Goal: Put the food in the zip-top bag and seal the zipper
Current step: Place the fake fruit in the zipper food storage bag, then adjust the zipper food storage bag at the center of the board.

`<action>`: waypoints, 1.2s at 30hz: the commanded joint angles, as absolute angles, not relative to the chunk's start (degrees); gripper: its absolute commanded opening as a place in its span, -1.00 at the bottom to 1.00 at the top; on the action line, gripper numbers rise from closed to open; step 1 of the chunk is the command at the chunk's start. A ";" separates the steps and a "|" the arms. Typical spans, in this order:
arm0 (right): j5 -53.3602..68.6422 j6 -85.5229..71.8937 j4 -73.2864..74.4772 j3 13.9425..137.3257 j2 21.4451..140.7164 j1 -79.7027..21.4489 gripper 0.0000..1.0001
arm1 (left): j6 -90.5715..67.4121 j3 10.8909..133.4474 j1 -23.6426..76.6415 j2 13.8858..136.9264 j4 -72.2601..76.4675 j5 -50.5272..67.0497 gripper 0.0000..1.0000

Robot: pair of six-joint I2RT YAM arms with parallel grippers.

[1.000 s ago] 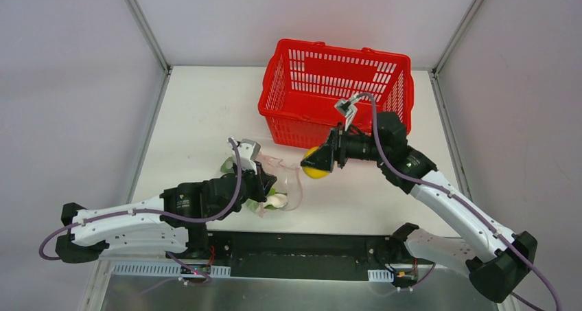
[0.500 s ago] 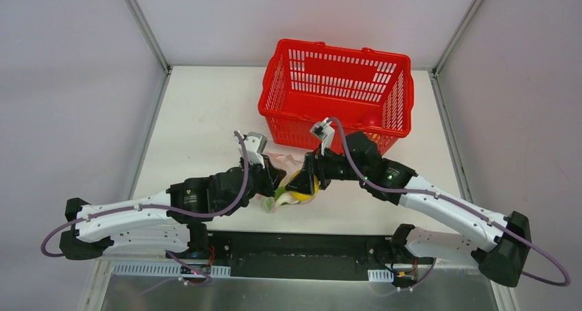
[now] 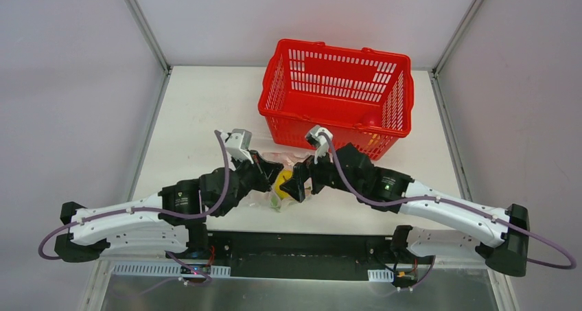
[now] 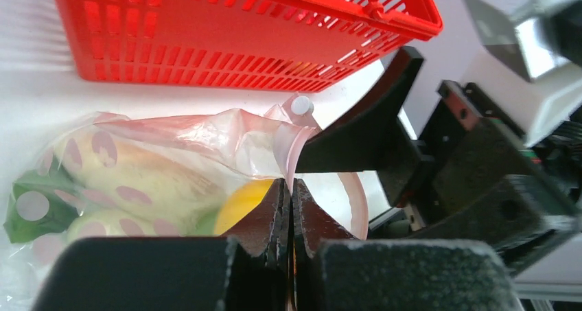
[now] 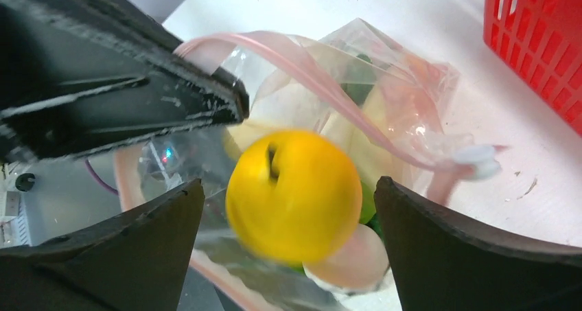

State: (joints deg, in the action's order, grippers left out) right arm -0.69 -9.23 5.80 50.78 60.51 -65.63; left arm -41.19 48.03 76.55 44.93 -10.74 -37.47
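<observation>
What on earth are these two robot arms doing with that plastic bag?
They are packing toy food into a zip-top bag. The left gripper is shut on the edge of the bag's mouth, holding it up. The right gripper is at the mouth with its jaws open and a yellow ball between them, blurred and apparently dropping in. Pale and green pieces already lie inside. A red basket stands behind.
</observation>
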 commanded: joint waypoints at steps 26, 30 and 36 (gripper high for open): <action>-9.87 -22.92 18.17 50.89 56.54 -65.92 -0.34 | -42.07 43.41 76.73 37.28 -10.66 -44.31 -1.00; -8.17 -20.02 16.10 52.40 56.17 -65.93 -0.95 | -41.63 43.77 76.73 35.96 -14.52 -46.37 -1.00; -6.01 -16.37 3.29 57.24 53.79 -65.87 -1.00 | -32.89 59.04 76.73 35.14 -34.61 -46.54 -1.00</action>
